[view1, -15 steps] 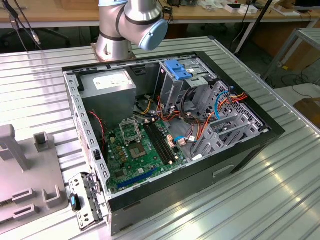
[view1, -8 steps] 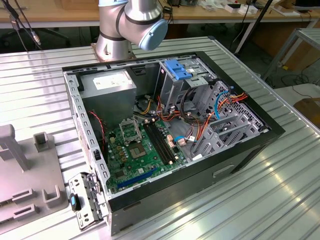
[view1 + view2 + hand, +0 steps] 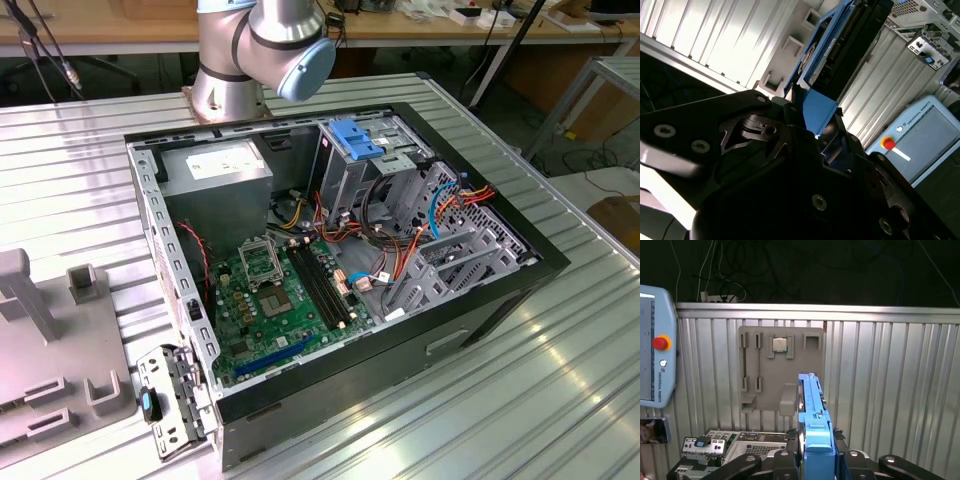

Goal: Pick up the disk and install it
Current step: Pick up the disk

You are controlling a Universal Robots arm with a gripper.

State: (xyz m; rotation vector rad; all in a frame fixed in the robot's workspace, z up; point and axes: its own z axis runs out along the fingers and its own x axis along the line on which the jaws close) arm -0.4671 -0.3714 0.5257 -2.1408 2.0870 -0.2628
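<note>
Disk (image 3: 850, 50), dark body in bright blue rails, sits clamped in the gripper (image 3: 816, 456).

The case (image 3: 350, 385) is open on top, so access is from above. Cables (image 3: 465, 195) crowd the space beside the drive cage (image 3: 350, 185). The disk (image 3: 810, 405), clamped in the claw (image 3: 817, 459), projects over the fixture plate (image 3: 780, 370) on the tabletop (image 3: 890, 390).

The disk (image 3: 815, 410) has bright blue rails on a near-black body, and the gripper (image 3: 815, 440) is matte black. The table (image 3: 520, 400) is silver, ribbed in long parallel stripes; inside the black case (image 3: 540, 262) sit a green motherboard (image 3: 270, 300) and a blue bracket (image 3: 358, 138). The pendant button (image 3: 660, 343) is red, ringed yellow.
</note>
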